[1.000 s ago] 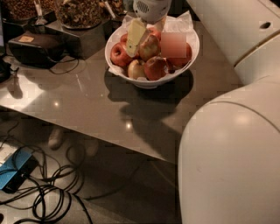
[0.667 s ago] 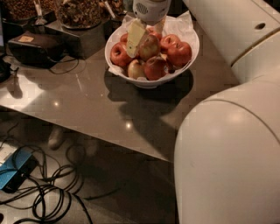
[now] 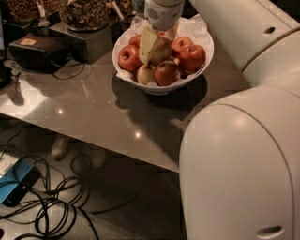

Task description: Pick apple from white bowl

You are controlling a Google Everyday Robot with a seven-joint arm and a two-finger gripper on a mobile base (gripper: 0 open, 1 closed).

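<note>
- Apple (image 3: pixel 164 52): sits at the top of the pile in the white bowl (image 3: pixel 161 89), with red apples (image 3: pixel 129 57) around it
- Gripper (image 3: pixel 158 44): hangs straight over the bowl, jaws parted, one pale finger (image 3: pixel 148 44) on each side of the apple
- Bowl: rests on the grey table (image 3: pixel 93 108), near a black case (image 3: pixel 37 51)

This looks like an office snack corner or a lab break area: a glossy grey counter (image 3: pixel 93 110) carries a white bowl (image 3: pixel 161 88) heaped with apples (image 3: pixel 192 56), and clear containers of nuts or dried snacks (image 3: pixel 86 11) with scoops stand behind it. A black device (image 3: pixel 37 51) sits on the counter, and loose cables (image 3: pixel 56 208) and a blue box (image 3: pixel 14 185) lie on the floor below. The robot's gripper (image 3: pixel 160 40) hangs over the bowl.
</note>
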